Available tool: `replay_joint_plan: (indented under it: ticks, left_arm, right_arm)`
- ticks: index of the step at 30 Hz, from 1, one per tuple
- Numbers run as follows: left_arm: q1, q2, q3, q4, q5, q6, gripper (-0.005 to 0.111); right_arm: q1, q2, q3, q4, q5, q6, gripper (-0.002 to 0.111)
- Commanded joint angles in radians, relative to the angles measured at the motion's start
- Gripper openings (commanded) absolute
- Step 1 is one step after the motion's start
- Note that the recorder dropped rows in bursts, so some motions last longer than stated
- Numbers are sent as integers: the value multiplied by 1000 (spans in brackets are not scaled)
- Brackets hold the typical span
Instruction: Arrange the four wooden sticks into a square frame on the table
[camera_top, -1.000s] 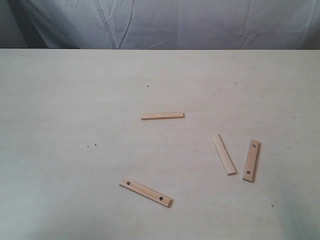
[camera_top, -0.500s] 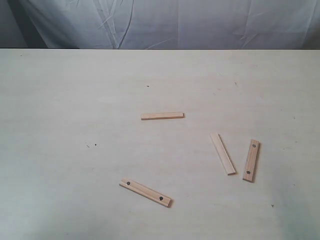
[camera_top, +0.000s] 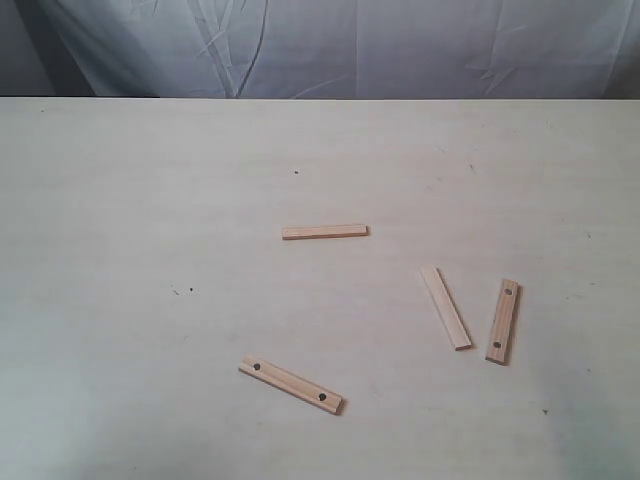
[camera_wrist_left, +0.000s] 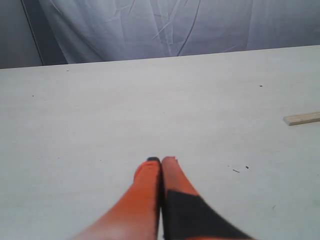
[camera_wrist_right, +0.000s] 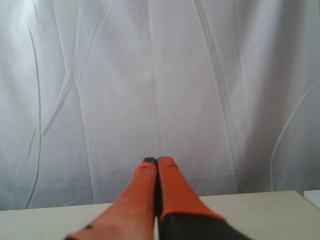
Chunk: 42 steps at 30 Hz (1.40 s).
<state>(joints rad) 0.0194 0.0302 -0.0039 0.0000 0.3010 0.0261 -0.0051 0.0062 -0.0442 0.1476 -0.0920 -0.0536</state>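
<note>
Four pale wooden sticks lie apart on the cream table (camera_top: 120, 200). A plain stick (camera_top: 325, 232) lies level near the middle; its end also shows in the left wrist view as a plain stick (camera_wrist_left: 302, 118). Another plain stick (camera_top: 445, 307) lies slanted at the right, beside a holed stick (camera_top: 503, 321). A second holed stick (camera_top: 291, 384) lies slanted near the front. No square frame exists. My left gripper (camera_wrist_left: 161, 160) is shut and empty above bare table. My right gripper (camera_wrist_right: 157, 160) is shut and empty, facing the curtain. Neither gripper shows in the exterior view.
A white wrinkled curtain (camera_top: 330, 45) hangs behind the table's far edge. A few tiny dark specks (camera_top: 183, 291) mark the tabletop left of the sticks.
</note>
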Motion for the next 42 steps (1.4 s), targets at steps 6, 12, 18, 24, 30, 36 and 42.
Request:
replay_joint_plan:
  ticks: [6,12,18,24,30,36,42]
  left_arm:
    - [1,-6,4,-7,-14,-1,0]
    - [1,-6,4,-7,-14,-1,0]
    - [1,-6,4,-7,-14,-1,0]
    - [1,-6,4,-7,-14,-1,0]
    - [1,-6,4,-7,-14,-1,0]
    - [1,-6,4,-7,-14,-1,0]
    - [1,-6,4,-7,-14,-1,0]
  right_arm:
    - [-6,193,-357,-64,466,-43,-1]
    - [-6,398,-551,-49,769,-43,-1]
    - [-6,473,-549,-38,755,-43,-1]
    - [-6,575,-549,-37,767,-41,-1]
    - [-6,788,-608,48,849,-13,-1]
    - [-5,1030,-703,132,901,-13,-1]
    - [76,1165,-722,150,881,-4,-1]
